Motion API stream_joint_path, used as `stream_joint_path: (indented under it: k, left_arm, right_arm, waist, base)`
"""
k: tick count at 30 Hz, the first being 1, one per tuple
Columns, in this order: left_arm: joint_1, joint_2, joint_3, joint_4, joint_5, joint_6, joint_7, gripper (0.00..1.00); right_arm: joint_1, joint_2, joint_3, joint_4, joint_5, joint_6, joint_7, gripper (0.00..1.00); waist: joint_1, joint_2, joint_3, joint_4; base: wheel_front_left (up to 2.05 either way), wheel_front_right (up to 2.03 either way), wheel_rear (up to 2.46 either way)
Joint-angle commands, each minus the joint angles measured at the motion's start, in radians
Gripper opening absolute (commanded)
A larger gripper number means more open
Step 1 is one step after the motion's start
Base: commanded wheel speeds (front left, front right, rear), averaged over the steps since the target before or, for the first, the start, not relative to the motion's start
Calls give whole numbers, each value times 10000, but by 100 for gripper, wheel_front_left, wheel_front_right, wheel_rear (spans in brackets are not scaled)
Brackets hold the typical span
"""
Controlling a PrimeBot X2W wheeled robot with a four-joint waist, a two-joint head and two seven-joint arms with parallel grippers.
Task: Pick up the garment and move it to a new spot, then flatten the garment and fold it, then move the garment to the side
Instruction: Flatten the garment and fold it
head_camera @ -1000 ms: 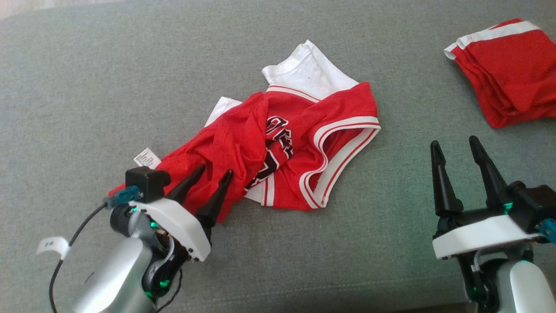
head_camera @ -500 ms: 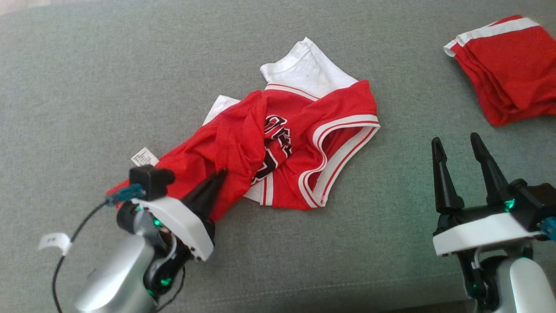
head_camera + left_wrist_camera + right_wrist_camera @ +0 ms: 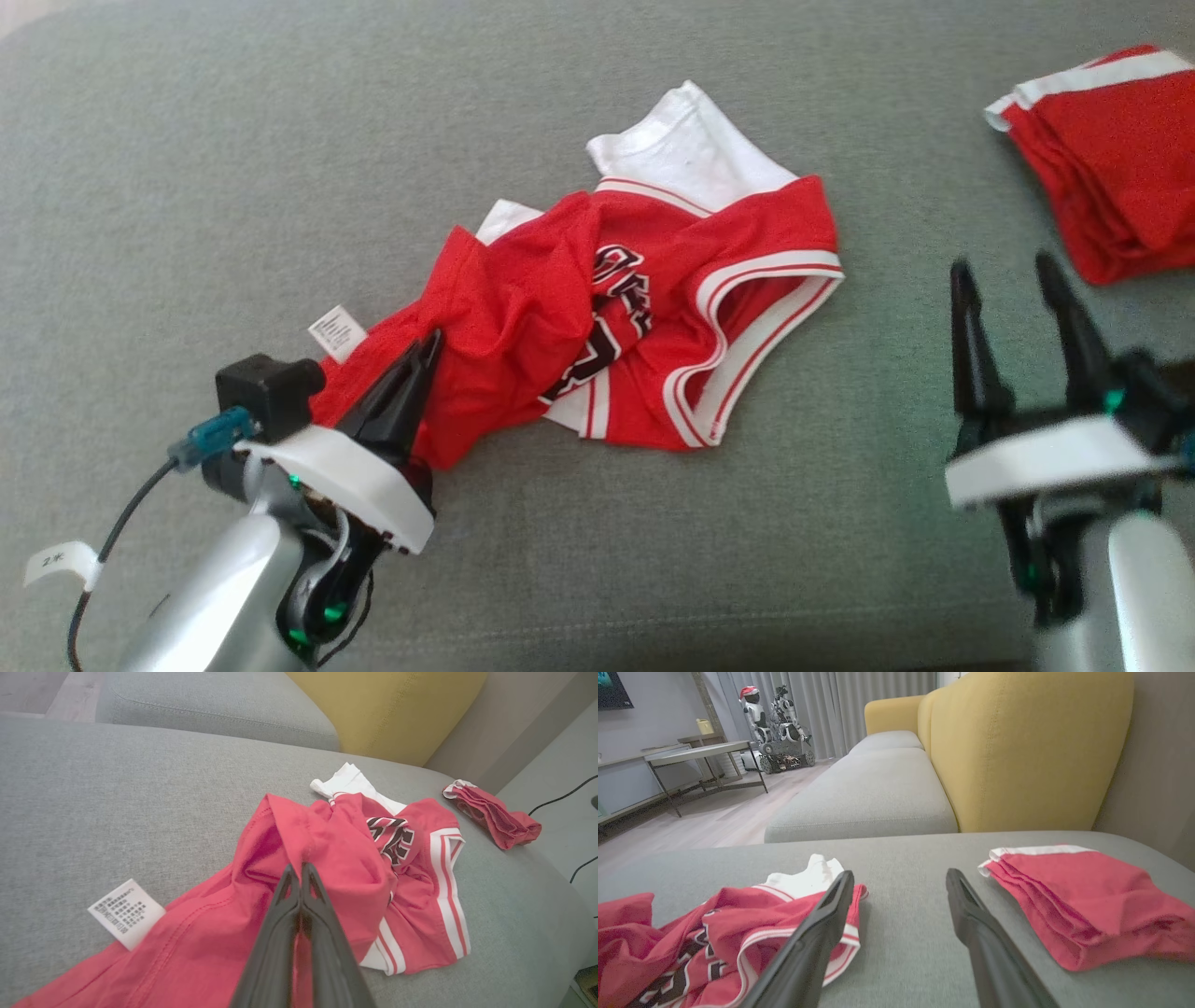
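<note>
We judged the red jersey (image 3: 523, 308) light, limp and slippery; our left jaws were clenched on a bunched fold near its label (image 3: 337, 332), while our right jaws stood released.

The left gripper (image 3: 425, 353) and right gripper (image 3: 1004, 266) carry long black tapered fingers (image 3: 397, 411) on white curved collars (image 3: 350, 471), above silver forearms (image 3: 224, 597) with green lights (image 3: 325, 613); a black cable (image 3: 126, 513) bears a white tag (image 3: 56, 563).

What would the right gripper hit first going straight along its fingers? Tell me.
Likely bare grey cushion: the open right gripper points into the gap between the jersey and the folded red garment. Beyond stands the yellow backrest; depth is unclear.
</note>
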Motion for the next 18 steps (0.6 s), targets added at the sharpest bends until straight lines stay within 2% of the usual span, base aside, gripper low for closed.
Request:
stream_joint_path:
  k: [1, 7, 12, 13, 18]
  left_arm:
    - [-309, 264, 441, -458, 90, 57, -114, 0]
    - [-579, 70, 302, -772, 200, 78, -176, 0]
    - [-1167, -243, 75, -840, 390, -109, -357, 0]
    - [-1167, -243, 75, -840, 390, -109, -357, 0]
    - [-1663, -581, -144, -641, 496, -377, -602, 0]
  right_arm:
    - [-735, -52, 179, -247, -21, -7, -58, 100]
    - [-2501, -52, 260, 922, -134, -7, -29, 100]
    - [-4704, -170, 486, 2955, -101, -7, 194, 100]
    - [-4704, -170, 486, 2955, -101, -7, 194, 100]
    - [-6363, -584, 821, 5222, 71, -7, 469, 100]
  waist:
    - [0, 0, 94, 149]
    - [0, 0, 420, 699]
    - [0, 0, 1020, 1446]
    - [0, 0, 1020, 1446]
    - [0, 0, 1433, 2089]
  base:
    - [0, 0, 0]
    - [0, 0, 0]
    - [0, 0, 0]
    - [0, 0, 0]
    - [0, 0, 0]
